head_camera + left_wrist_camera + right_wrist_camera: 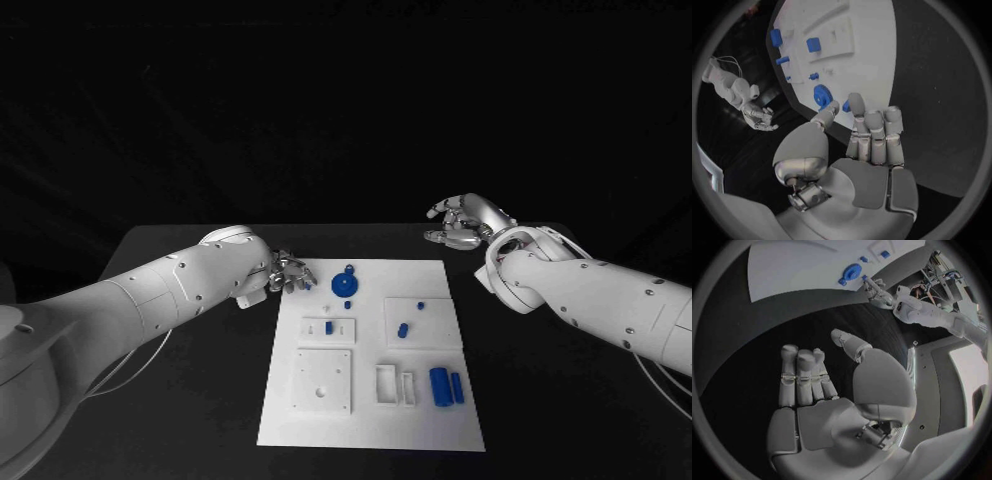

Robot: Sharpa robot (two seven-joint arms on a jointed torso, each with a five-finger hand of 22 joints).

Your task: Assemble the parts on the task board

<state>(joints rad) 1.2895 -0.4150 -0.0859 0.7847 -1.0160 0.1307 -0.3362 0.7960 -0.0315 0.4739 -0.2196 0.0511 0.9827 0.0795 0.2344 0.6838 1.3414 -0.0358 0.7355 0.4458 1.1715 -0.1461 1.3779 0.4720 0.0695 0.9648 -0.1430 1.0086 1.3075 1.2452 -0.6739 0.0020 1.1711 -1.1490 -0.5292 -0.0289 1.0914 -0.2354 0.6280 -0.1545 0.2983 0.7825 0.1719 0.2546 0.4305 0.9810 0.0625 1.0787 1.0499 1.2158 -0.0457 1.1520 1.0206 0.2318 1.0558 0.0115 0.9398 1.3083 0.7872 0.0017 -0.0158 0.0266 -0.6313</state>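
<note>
Parts are spread over the white task board [368,420], a flat rectangular plate laid in the middle of the black matte table [188,400]. A round blue gear [346,282] is seated near the board's far edge, just beside the left hand [290,274], which is parked at the board's far left corner with nothing held and fingers loosely apart; in the left wrist view the fingertips [856,104] are seen hovering close to that gear [822,95], though contact can't be made out. Two blue cylinders [447,386] are lined up at the near right, with small blue pegs [404,328] set in raised white square blocks [323,380]. The right hand [464,222] is kept well off the board past its far right corner, empty, fingers loosely curled and close together. A small blue part lies between gear and left hand.
</note>
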